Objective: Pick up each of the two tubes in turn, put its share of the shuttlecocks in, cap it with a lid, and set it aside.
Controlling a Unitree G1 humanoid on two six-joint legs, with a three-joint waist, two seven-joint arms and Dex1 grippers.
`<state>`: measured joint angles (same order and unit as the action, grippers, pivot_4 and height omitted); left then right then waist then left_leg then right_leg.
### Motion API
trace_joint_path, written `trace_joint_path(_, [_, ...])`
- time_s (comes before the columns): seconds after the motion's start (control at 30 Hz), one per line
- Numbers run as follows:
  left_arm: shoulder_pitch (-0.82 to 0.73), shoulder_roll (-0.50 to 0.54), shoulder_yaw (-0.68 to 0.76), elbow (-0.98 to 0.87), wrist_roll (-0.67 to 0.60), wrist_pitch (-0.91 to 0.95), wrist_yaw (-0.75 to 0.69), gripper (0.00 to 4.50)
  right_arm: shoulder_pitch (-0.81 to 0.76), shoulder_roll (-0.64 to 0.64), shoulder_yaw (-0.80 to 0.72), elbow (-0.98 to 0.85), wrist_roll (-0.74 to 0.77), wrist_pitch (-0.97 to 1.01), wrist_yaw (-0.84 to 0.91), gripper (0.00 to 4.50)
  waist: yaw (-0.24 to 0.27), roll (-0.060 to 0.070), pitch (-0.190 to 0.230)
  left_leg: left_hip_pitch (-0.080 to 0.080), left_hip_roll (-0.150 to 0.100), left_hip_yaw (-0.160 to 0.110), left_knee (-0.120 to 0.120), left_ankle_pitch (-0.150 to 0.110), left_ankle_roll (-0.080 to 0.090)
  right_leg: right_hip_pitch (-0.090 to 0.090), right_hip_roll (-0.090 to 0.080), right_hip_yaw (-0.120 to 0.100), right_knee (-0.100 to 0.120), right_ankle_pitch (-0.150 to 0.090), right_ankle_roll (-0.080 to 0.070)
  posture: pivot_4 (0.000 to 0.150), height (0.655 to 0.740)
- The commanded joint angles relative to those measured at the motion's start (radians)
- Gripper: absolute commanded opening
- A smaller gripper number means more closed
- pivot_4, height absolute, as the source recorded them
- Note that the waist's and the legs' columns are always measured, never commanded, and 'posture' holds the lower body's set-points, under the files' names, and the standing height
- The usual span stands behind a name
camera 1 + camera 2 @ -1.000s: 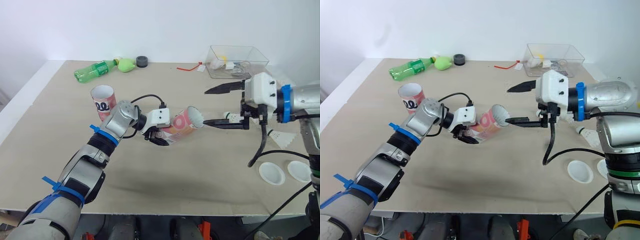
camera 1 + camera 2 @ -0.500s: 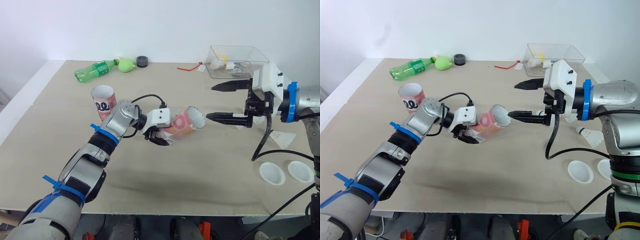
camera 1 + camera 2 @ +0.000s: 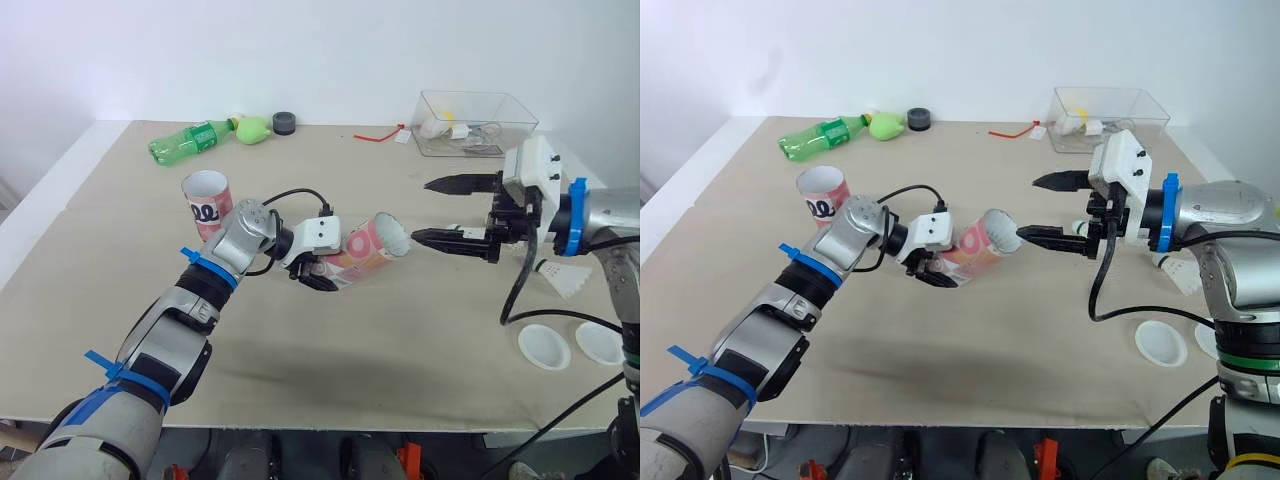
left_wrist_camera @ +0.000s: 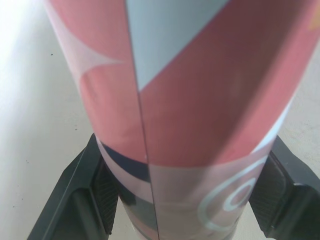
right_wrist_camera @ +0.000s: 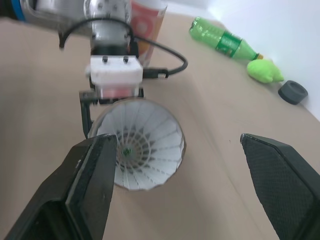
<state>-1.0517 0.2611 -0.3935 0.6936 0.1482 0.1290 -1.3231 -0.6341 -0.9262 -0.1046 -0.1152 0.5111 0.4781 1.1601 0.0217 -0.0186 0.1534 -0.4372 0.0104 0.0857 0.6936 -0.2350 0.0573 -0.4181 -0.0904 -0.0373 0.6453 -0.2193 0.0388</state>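
Tube (image 3: 365, 250) sits mid-table in your left gripper (image 3: 316, 272), fingers pinching its base end, body tilted, mouth raised toward the right. In that mouth: a shuttlecock (image 5: 142, 142), white skirt outward. Your right gripper (image 3: 420, 211) hangs just right of the mouth, fingers spread wide. To the left, near your left forearm, the second tube (image 3: 207, 203) stands upright. Near right on the table (image 3: 400, 340): two lids (image 3: 544, 346), side by side. Just beyond them, beside your right arm, a loose shuttlecock (image 3: 563, 281).
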Motion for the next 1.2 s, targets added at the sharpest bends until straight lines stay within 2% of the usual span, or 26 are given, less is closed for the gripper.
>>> trace_joint_path(0.03, [0.031, 0.004, -0.058, 0.024, 0.046, 0.004, -0.006, 2.99, 0.007, -0.002, -0.040, -0.027, -0.018, -0.061, -0.019, 4.27, 0.000, 0.000, 0.000, 0.000, 0.000, 0.000, 0.000, 0.000, 0.000, 0.000, 0.000, 0.000, 0.000, 0.000, 0.000, 0.150, 0.7400])
trace_joint_path(0.2, [0.020, 0.003, -0.069, 0.025, 0.063, -0.022, 0.009, 2.99, -0.039, -0.032, -0.011, -0.011, -0.035, -0.062, 0.019, 4.27, 0.000, 0.000, 0.000, 0.000, 0.000, 0.000, 0.000, 0.000, 0.000, 0.000, 0.001, 0.000, 0.000, 0.000, 0.000, 0.150, 0.7400])
trace_joint_path(0.23, [0.019, 0.002, -0.068, 0.027, 0.062, -0.023, 0.009, 2.99, -0.060, -0.037, -0.001, -0.005, -0.041, -0.071, 0.038, 4.04, 0.000, 0.000, 0.000, 0.000, 0.000, 0.000, 0.000, 0.000, 0.000, 0.000, 0.001, 0.000, 0.000, 0.000, 0.000, 0.150, 0.7400])
trace_joint_path(0.3, [0.018, -0.001, -0.068, 0.030, 0.062, -0.026, 0.010, 2.99, -0.096, -0.050, 0.022, 0.012, -0.056, -0.082, 0.072, 3.38, -0.001, 0.000, 0.000, 0.000, 0.000, 0.001, 0.000, 0.000, 0.000, 0.000, 0.001, 0.001, 0.000, 0.000, 0.000, 0.150, 0.7400])
trace_joint_path(0.37, [0.018, -0.003, -0.069, 0.032, 0.062, -0.030, 0.010, 2.99, -0.130, -0.069, 0.073, 0.035, -0.097, -0.113, 0.130, 2.35, 0.000, 0.000, 0.000, 0.000, 0.000, 0.001, 0.000, 0.000, 0.000, -0.001, 0.001, 0.000, 0.000, 0.000, 0.000, 0.150, 0.7400])
trace_joint_path(0.4, [0.018, -0.004, -0.070, 0.033, 0.062, -0.032, 0.010, 2.99, -0.144, -0.073, 0.096, 0.044, -0.109, -0.121, 0.155, 2.03, 0.000, 0.000, 0.000, 0.000, 0.000, 0.000, 0.000, 0.000, 0.000, 0.000, 0.001, 0.000, 0.000, 0.000, 0.000, 0.150, 0.7400])
trace_joint_path(0.53, [0.017, -0.008, -0.070, 0.034, 0.061, -0.033, 0.011, 2.99, -0.188, -0.055, 0.178, 0.062, -0.144, -0.137, 0.219, 0.13, 0.000, 0.000, 0.000, 0.000, 0.000, 0.001, 0.000, 0.000, 0.000, 0.000, 0.001, 0.000, 0.000, 0.000, 0.000, 0.150, 0.7400])
trace_joint_path(0.57, [0.016, -0.010, -0.070, 0.034, 0.061, -0.034, 0.012, 2.99, -0.194, -0.050, 0.198, 0.070, -0.159, -0.145, 0.231, 0.02, 0.000, 0.000, 0.000, 0.000, 0.000, 0.001, 0.000, 0.000, 0.000, -0.001, 0.001, 0.000, 0.000, 0.000, 0.000, 0.150, 0.7400])
trace_joint_path(1.0, [0.011, -0.012, -0.065, 0.018, 0.059, -0.027, 0.008, 2.99, -0.368, 0.071, 0.433, 0.332, -0.423, -0.382, 0.367, 0.02, 0.001, 0.000, 0.000, -0.001, 0.000, 0.001, 0.000, 0.000, 0.000, -0.001, 0.001, 0.000, 0.000, 0.000, 0.001, 0.150, 0.7400])
trace_joint_path(1.2, [0.006, -0.017, -0.065, 0.020, 0.060, -0.023, 0.007, 2.99, -0.438, 0.165, 0.516, 0.367, -0.501, -0.423, 0.399, 0.02, 0.001, 0.000, 0.000, -0.001, 0.000, 0.001, 0.000, 0.000, 0.000, -0.001, 0.001, 0.000, 0.001, 0.000, 0.000, 0.150, 0.7400])
